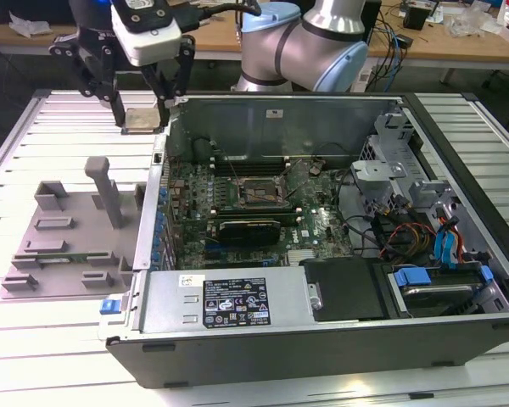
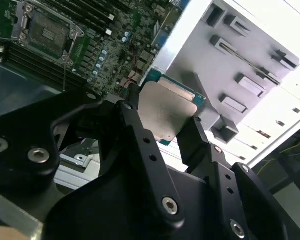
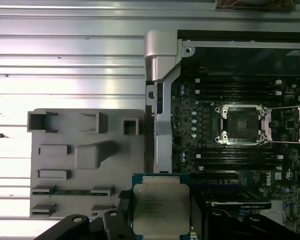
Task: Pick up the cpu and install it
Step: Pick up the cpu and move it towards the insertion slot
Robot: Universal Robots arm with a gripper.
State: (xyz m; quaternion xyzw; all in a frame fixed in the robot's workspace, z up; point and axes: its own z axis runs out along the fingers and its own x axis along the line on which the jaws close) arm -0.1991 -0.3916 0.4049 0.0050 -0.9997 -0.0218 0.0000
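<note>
Exterior view: the cpu is clamped flat, silvery top outward, between the black fingers of the gripper. It is held in the air over the slatted table, just beside the far corner of the open computer case at the exterior view's left. Second wrist view: a finger presses each opposite edge of the chip. First wrist view: below the chip are the grey fixture tray and the motherboard. The open socket is well apart.
</note>
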